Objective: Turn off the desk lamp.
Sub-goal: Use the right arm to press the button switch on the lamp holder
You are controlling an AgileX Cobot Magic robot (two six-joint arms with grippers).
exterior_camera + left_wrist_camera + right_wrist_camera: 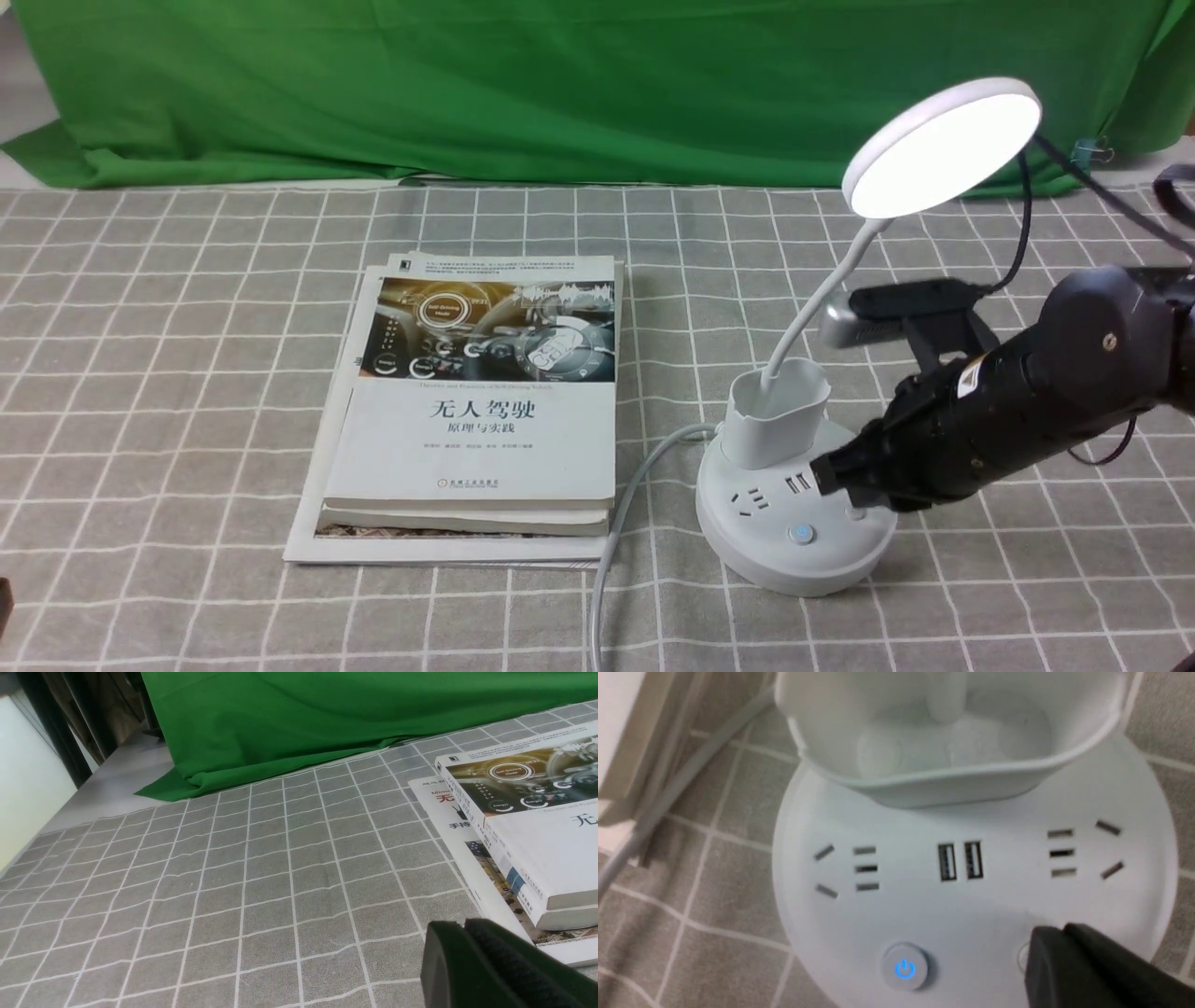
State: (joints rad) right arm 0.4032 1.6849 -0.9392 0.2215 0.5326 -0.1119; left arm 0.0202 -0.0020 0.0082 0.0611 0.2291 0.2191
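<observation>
While aglow, desk lamp (784, 549), neck (822, 289) in cup (780, 422)

Your black jointed right arm (1027, 401) reaching in from the right edge of the front view, slanting down toward lower centre, its right gripper (834, 479) with fingers pressed together, your black left gripper (460, 933) likewise closed, seen only by its wrist camera

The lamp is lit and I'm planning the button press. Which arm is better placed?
Right. The right gripper hangs over the base of the desk lamp, near its lit button; the left gripper is over the tablecloth, with the books between.
</observation>
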